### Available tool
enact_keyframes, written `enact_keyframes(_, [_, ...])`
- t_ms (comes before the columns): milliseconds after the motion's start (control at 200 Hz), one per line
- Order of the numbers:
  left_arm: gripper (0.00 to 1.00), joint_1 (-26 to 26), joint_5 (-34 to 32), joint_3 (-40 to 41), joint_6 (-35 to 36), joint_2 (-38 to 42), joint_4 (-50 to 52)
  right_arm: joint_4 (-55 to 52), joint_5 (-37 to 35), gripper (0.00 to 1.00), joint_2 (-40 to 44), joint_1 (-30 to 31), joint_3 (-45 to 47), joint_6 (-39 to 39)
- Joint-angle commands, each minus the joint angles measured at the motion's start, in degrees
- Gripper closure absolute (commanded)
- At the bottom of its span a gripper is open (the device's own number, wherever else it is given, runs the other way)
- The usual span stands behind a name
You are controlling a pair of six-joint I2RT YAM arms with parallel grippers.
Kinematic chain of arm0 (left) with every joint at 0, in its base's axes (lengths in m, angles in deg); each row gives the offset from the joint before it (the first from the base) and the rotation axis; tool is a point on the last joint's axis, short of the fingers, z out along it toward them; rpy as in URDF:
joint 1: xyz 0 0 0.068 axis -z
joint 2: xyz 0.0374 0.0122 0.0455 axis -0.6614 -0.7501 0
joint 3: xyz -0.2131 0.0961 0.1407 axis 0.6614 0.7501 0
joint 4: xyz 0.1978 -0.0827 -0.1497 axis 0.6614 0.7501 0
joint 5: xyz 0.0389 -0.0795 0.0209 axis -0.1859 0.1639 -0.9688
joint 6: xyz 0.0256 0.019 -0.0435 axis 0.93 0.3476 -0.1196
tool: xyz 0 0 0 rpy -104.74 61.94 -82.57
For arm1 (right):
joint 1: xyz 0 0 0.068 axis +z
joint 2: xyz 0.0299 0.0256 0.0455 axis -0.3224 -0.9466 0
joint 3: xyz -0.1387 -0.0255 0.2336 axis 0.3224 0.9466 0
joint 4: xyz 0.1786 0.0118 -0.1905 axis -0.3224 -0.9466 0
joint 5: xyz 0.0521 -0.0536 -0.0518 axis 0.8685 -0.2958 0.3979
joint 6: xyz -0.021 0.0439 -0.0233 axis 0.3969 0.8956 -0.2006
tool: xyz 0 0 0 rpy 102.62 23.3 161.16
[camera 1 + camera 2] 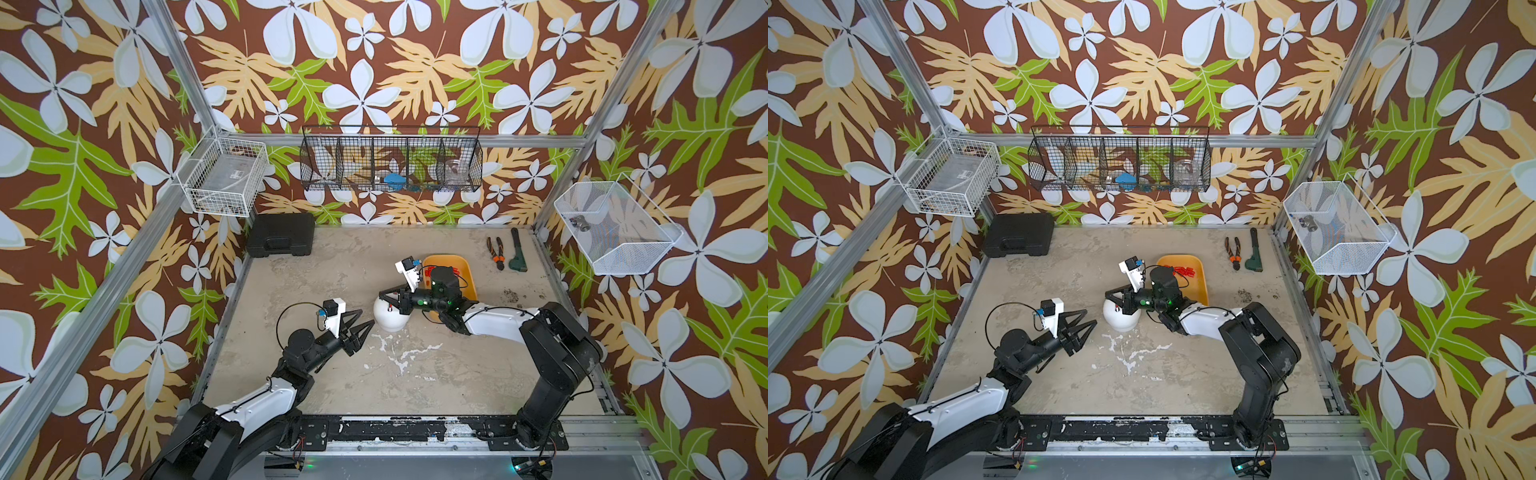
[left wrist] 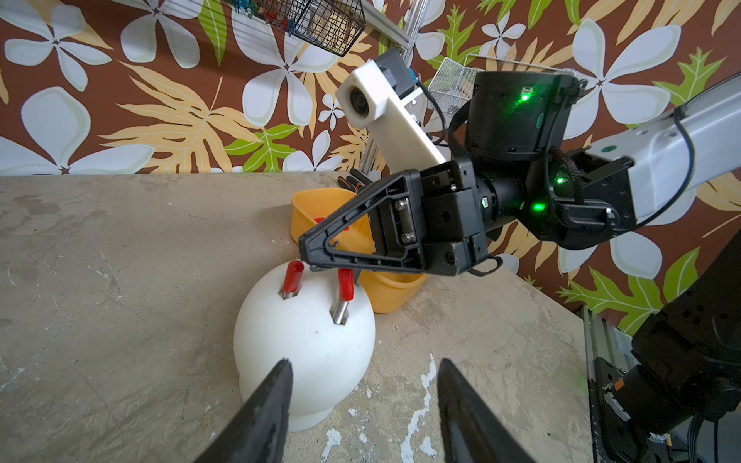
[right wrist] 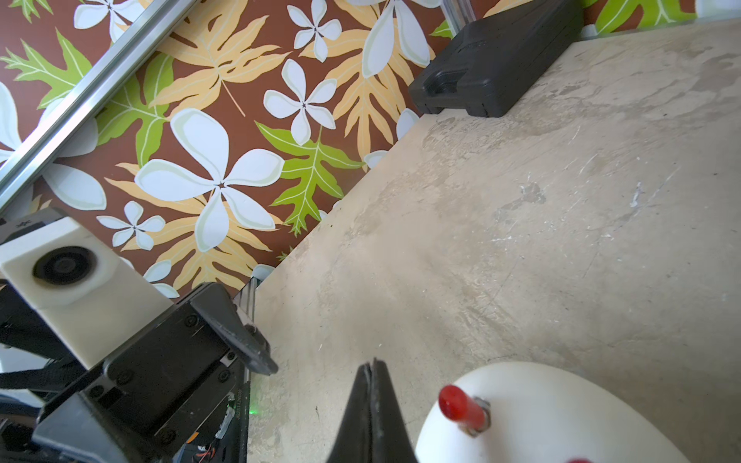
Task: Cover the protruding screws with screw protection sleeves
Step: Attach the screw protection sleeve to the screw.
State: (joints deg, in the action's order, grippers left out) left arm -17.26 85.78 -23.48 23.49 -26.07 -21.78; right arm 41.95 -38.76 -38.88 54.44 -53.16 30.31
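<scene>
A white dome (image 2: 304, 340) stands mid-table, also in both top views (image 1: 390, 318) (image 1: 1121, 318). Two protruding screws on it wear red screw protection sleeves (image 2: 292, 278) (image 2: 345, 285); bare grey thread (image 2: 340, 313) shows below the second. One capped screw (image 3: 461, 407) shows in the right wrist view. My right gripper (image 2: 306, 256) (image 3: 373, 364) (image 1: 380, 296) is shut and empty, its tips just above the sleeves; whether they touch I cannot tell. My left gripper (image 2: 365, 364) (image 1: 365, 322) is open beside the dome, holding nothing. Loose sleeves (image 1: 1185, 271) lie in the orange tub (image 1: 1202, 286).
A black case (image 1: 280, 235) sits at the back left corner. Orange-handled pliers (image 1: 496, 251) and a green wrench (image 1: 517, 253) lie at the back right. Wire baskets (image 1: 390, 160) hang on the walls. The right arm (image 1: 498, 320) reaches over the tub.
</scene>
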Motion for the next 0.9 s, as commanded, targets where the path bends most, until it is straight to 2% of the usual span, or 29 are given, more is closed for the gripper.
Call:
enact_keyframes(0, [0.41, 0.0, 0.1, -0.5, 0.5, 0.1, -0.1, -4.0, -2.9, 1.0, -0.2, -0.1, -0.9, -2.0])
enact_keyframes(250, [0.41, 0.0, 0.1, -0.5, 0.6, 0.2, 0.1, -7.7, -4.5, 1.0, 0.4, 0.9, -1.9, -4.3])
enact_keyframes(355, [0.41, 0.0, 0.1, -0.5, 0.5, 0.1, 0.1, -8.8, -6.5, 1.0, 2.2, 0.9, -2.2, -4.6])
enact_keyframes(806, [0.41, 0.0, 0.0, -0.4, 0.5, 0.5, 0.2, -17.3, -7.3, 1.0, 9.2, 0.9, -5.2, -4.6])
enact_keyframes(831, [0.41, 0.0, 0.0, -0.4, 0.5, 0.5, 0.2, -19.4, -8.8, 0.93, 9.6, 0.9, -5.6, -4.0])
enact_keyframes(896, [0.41, 0.0, -0.1, -0.4, 0.5, 0.5, 0.1, -23.5, -8.3, 0.61, 10.6, 0.0, -6.5, -1.6])
